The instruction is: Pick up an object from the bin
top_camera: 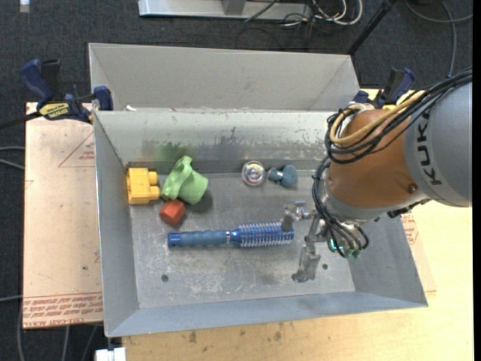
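Observation:
My gripper (pixel 299 243) hangs over the right part of the bin floor, below the arm's orange cover. Its two metal fingers stand apart, one by the brush's bristle end and one nearer the bin's front wall, so it is open with nothing between them. A blue hairbrush (pixel 225 237) lies flat across the middle of the floor, handle to the left and bristle head just left of the upper finger. A small grey-blue knob-shaped thing (pixel 284 175) and a shiny clear ball (pixel 253 173) lie at the back wall, beyond the gripper.
At the back left lie a green plastic toy (pixel 185 180), a yellow block (pixel 141 186) and a small red cube (pixel 172 213). The arm and its cables cover the back part of the bin's right wall.

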`<state>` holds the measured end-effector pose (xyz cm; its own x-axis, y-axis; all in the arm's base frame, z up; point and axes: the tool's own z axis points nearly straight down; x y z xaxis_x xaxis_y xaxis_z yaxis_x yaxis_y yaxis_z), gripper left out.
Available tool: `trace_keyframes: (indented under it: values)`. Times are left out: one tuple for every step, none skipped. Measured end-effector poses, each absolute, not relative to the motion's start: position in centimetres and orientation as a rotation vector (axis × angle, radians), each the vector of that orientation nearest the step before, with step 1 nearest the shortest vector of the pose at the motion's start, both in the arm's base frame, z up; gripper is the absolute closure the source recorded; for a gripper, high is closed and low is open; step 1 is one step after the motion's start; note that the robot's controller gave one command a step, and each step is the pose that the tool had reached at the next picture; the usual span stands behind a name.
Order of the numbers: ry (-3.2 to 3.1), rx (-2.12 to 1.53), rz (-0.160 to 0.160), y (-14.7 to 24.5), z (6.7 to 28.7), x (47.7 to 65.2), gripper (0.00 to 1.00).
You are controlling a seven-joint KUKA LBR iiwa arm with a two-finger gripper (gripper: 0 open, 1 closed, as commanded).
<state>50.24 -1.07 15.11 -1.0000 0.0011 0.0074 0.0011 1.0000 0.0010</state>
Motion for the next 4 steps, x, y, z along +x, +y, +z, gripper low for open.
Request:
trace_keyframes:
  values:
    - [-3.141, 0.016, -0.005, 2.2, 7.9, 55.5, 0.0]
    - [-3.142, 0.011, -0.002, 2.0, 8.3, 55.5, 1.0]
    - [-3.15, -0.054, -0.001, 1.4, 19.3, 55.7, 1.0]
    - [-3.13, 0.326, 0.0, 1.6, 27.7, 55.4, 1.0]
